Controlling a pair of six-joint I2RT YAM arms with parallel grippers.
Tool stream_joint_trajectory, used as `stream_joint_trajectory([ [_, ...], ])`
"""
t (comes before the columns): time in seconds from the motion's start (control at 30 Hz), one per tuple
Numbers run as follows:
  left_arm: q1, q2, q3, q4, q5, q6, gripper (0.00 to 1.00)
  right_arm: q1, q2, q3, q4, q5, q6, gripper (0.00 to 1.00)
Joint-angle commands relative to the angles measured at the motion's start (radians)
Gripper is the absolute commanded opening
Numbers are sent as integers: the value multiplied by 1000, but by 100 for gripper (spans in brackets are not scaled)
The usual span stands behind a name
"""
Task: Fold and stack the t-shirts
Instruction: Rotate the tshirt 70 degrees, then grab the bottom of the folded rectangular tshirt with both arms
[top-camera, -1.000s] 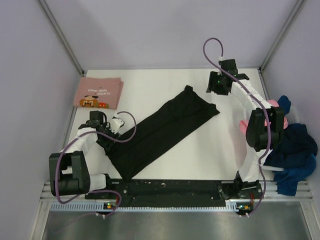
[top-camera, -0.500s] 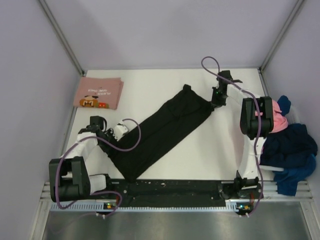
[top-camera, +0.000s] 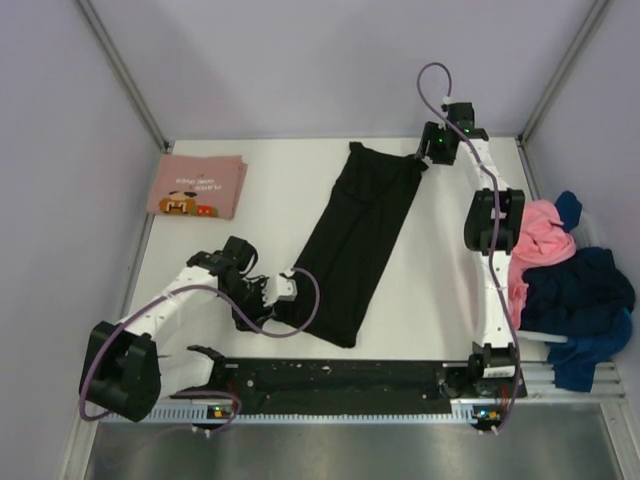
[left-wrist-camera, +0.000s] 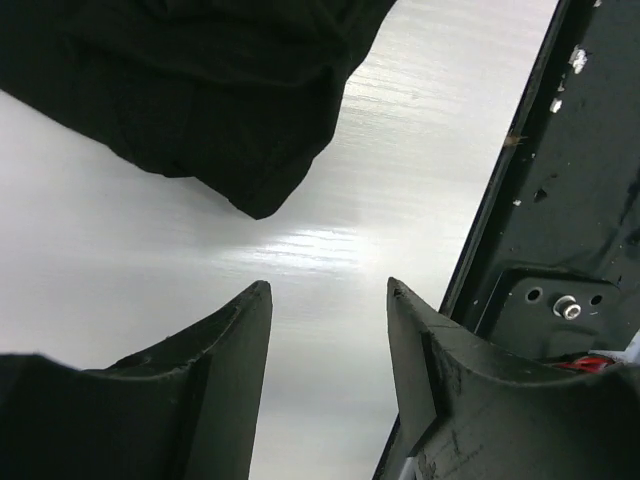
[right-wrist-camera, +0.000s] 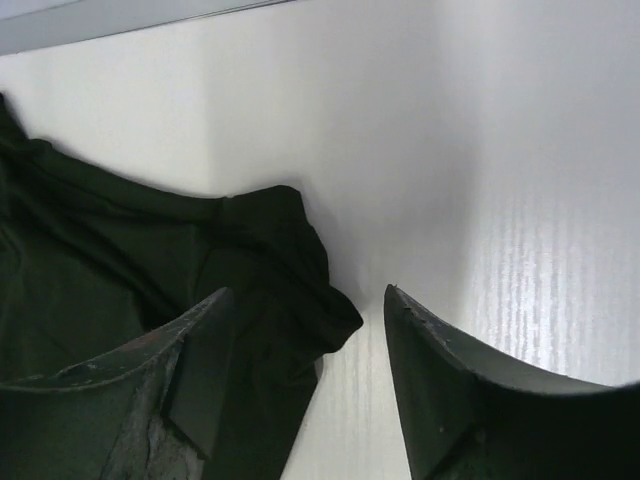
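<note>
While both my hands hang wide open and empty, the black t-shirt (top-camera: 360, 240) lies as a long folded strip on the counter (top-camera: 440, 290), running from 12 o'clock down to 6. My left hand (top-camera: 272, 295) sits at its near end, the corner just ahead of it, and my right hand (top-camera: 428, 152) is at its far corner. A folded pink t-shirt (top-camera: 195, 185) rests at 10 o'clock, its cartoon lettering too small to read. A heap of pink, navy and blue t-shirts (top-camera: 580, 290) spills at 3 o'clock. Half a second ago the strip lay slanted and my right hand was nearer.

One black t-shirt (top-camera: 360, 240), one folded pink t-shirt (top-camera: 197, 185), one heap (top-camera: 578, 290), two arms (top-camera: 163, 307) (top-camera: 496, 215).
</note>
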Motion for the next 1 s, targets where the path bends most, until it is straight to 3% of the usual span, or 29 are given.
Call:
stream_joint_trajectory([
  [0.0,-6,-77,72,-136,-22,51,54,-1,-109,-8,21,9,-103,64],
  [0.1,-6,-76,98,-97,-40,52,55,-1,-269,-146,44,31,-132,67],
  [0.2,-7,-68,115,4,19,100,57,2,-468,-336,108,-43,-138,68],
  [0.37,-38,-16,110,158,84,236,65,86,-902,-866,380,-222,-300,70],
  [0.6,-98,44,80,189,95,399,69,316,-1427,-1628,849,-498,-532,69],
  [0.73,-125,72,28,218,63,425,70,584,-1553,-1765,613,-514,-896,70],
  [0.8,-135,81,9,227,46,425,70,657,-1601,-1814,564,-528,-930,70],
  [0.97,-161,99,-11,197,55,442,69,905,-1584,-1911,533,-333,-1037,70],
])
